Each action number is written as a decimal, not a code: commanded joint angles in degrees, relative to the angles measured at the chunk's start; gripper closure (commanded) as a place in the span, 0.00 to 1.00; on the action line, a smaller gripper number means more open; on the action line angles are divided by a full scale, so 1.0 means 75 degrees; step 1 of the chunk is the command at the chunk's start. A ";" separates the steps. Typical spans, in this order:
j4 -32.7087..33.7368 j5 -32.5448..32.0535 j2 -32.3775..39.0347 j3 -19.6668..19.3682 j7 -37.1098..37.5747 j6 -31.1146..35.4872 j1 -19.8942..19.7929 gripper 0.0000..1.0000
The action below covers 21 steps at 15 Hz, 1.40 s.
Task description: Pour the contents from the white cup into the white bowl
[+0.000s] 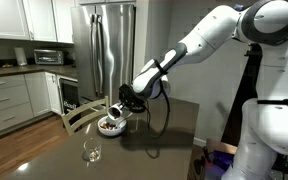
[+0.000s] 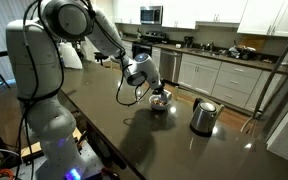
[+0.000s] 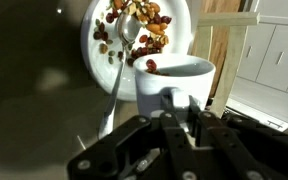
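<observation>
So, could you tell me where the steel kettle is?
In an exterior view, the steel kettle stands on the dark table, picture-right of the round white ceramic bowl.

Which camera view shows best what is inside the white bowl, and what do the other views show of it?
The wrist view: it looks down into the white bowl, so the brown and red pieces and a spoon inside are clear. In both exterior views the bowl is small, but the red and brown bits inside can be seen.

I see the white cup (image 3: 174,78) in my gripper, tipped over the white bowl (image 3: 184,30). Red and brown bits (image 3: 144,25) lie in that bowl. My gripper (image 3: 181,102) is black.
</observation>
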 commanded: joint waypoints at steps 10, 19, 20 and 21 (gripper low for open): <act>-0.0016 -0.0610 0.0155 -0.1442 0.0211 0.0749 0.1350 0.96; 0.0003 -0.0603 0.0344 -0.2465 0.0234 0.0761 0.2552 0.96; 0.0012 -0.0636 0.0416 -0.2692 0.0237 0.0824 0.2761 0.96; 0.0023 -0.0623 0.0463 -0.2869 0.0222 0.0861 0.2940 0.96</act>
